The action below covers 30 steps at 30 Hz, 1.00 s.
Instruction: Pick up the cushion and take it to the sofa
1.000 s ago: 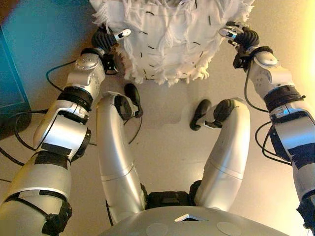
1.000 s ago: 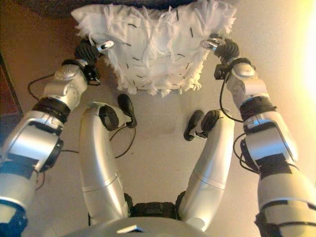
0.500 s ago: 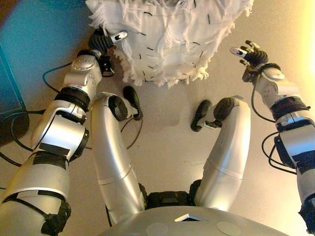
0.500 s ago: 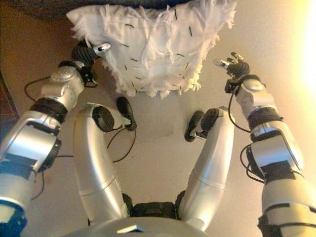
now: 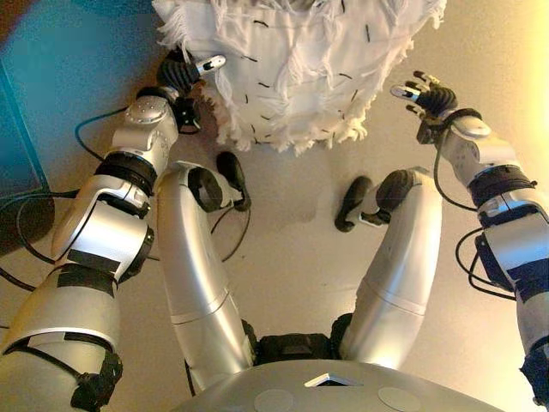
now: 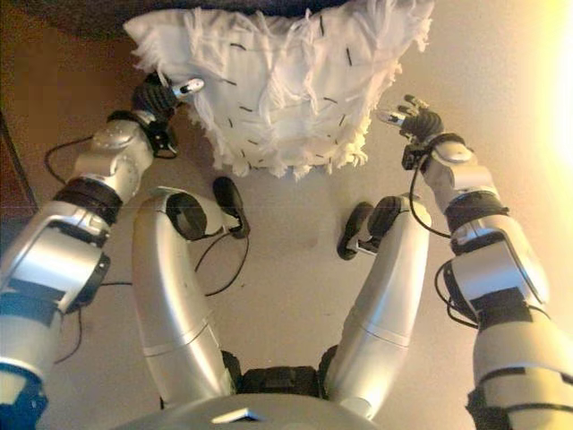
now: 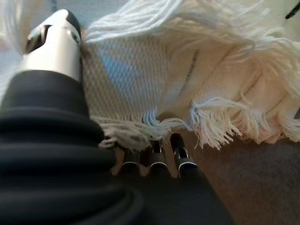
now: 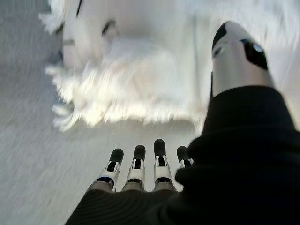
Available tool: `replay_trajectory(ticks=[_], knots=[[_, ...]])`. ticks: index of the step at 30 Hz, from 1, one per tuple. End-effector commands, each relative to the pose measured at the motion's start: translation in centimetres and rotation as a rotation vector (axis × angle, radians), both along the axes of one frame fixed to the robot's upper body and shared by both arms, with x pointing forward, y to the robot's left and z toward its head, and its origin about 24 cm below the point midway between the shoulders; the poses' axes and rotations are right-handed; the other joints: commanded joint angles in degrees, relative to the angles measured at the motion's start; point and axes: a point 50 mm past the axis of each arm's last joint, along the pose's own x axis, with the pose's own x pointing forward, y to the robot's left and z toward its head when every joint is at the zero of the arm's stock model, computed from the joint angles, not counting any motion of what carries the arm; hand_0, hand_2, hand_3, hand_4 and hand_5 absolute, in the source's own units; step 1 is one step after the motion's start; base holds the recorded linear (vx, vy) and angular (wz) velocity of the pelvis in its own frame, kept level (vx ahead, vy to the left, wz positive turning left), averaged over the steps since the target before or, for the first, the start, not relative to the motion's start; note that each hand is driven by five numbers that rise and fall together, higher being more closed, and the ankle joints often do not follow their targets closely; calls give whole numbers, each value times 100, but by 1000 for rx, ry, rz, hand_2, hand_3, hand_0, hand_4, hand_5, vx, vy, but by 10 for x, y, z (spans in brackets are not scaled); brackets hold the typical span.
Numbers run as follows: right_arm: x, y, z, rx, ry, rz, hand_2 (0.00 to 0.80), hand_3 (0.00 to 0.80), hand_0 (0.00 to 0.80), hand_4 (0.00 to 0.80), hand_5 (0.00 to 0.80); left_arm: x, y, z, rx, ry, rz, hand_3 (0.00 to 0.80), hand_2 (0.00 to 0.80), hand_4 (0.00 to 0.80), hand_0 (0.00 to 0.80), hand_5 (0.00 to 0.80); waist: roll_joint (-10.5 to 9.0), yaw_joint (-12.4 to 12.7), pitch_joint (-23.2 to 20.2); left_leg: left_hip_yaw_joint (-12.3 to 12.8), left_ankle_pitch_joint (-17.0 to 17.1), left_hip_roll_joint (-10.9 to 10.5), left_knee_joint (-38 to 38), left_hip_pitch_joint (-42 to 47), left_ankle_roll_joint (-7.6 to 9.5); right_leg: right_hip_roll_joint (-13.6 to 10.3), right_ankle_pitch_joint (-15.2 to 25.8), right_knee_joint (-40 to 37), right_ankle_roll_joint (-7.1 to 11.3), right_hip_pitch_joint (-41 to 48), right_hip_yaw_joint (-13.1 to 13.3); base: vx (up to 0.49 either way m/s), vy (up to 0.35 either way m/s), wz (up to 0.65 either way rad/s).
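Note:
A white fringed cushion with short black stitches hangs across the top of the view, above the floor. My left hand is at its left edge. In the left wrist view the thumb lies on the woven face of the cushion and the fingers are spread open under the fringe. My right hand is open and clear of the cushion's right edge. Its straight fingers point toward the cushion with a gap between them.
A dark sofa edge runs along the top behind the cushion. A teal block stands at the far left. Beige floor lies below the cushion.
My right hand has come off the cushion's right edge, swung out to the right, then drifted slightly back toward it. The left hand has stayed open at the cushion's left edge.

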Motion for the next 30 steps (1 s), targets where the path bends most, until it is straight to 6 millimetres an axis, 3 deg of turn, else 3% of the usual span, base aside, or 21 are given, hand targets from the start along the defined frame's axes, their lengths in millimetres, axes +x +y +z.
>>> replay_trajectory(ticks=[1, 11, 17, 18, 19, 20, 21, 22, 23, 30], knots=[[8, 23, 28, 0, -95, 99, 0, 0, 0, 0, 0, -1, -7, 14, -49, -93, -43, 0, 0, 0, 0, 0, 241, 74, -71, -673, -1169, 181, 469, 257, -610, -141, 821, -1071, -126, 29, 561, 8, -35, 5], [14, 58, 32, 41, -85, 149, 0, 0, 0, 0, 0, -2, -20, 8, -71, -88, -95, 0, 0, 0, 0, 0, 293, 149, -71, -791, -1219, 154, 661, 257, -654, -158, 783, -895, -146, 26, 644, 3, -20, 5], [16, 88, 34, 36, -89, 152, 0, 0, 0, 0, 0, -2, -45, 9, -108, -105, -186, 0, 0, 0, 0, 0, 321, 182, -71, -808, -1272, 124, 779, 257, -631, -118, 727, -744, -193, 26, 699, 15, -24, 3], [16, 90, 34, 38, -85, 143, 0, 0, 0, 0, 0, -2, -49, 10, -110, -107, -200, 157, 157, 157, 157, 157, 315, 185, -71, -814, -1281, 132, 804, 257, -631, -125, 721, -722, -197, 26, 711, 11, -22, 6], [16, 93, 33, 41, -85, 136, 0, 0, 0, 0, 0, -2, -53, 11, -110, -111, -212, 436, 436, 436, 436, 436, 323, 187, -71, -825, -1289, 126, 818, 257, -619, -123, 721, -708, -202, 26, 711, 11, -25, 7], [16, 95, 33, 49, -84, 133, 0, 0, 0, 0, 0, -3, -56, 12, -110, -116, -224, 624, 624, 624, 624, 624, 326, 188, -71, -832, -1296, 124, 836, 257, -606, -119, 720, -685, -206, 26, 716, 7, -18, 7], [16, 96, 33, 54, -88, 132, 141, 141, 141, 141, 141, -3, -59, 13, -113, -122, -237, 800, 800, 800, 800, 800, 331, 188, -71, -836, -1301, 122, 847, 257, -594, -111, 717, -664, -210, 26, 718, 3, -11, 6], [16, 100, 34, 68, -96, 135, 612, 612, 612, 612, 612, -3, -63, 13, -116, -128, -254, 800, 800, 800, 800, 800, 337, 186, -71, -838, -1308, 121, 870, 257, -587, -98, 712, -635, -217, 26, 727, 2, -2, 5], [15, 102, 35, 89, -103, 152, 800, 800, 800, 800, 800, -4, -66, 14, -118, -130, -265, 800, 800, 800, 800, 800, 345, 187, -71, -842, -1309, 119, 887, 257, -585, -90, 714, -613, -219, 26, 730, 2, 0, 4], [11, 117, 29, 77, -96, 240, 800, 800, 800, 800, 800, -8, -88, 14, -95, -143, -352, 800, 800, 800, 800, 800, 346, 171, -71, -871, -1351, 116, 1037, 257, -549, -60, 722, -468, -224, 26, 815, 0, -4, 2]])
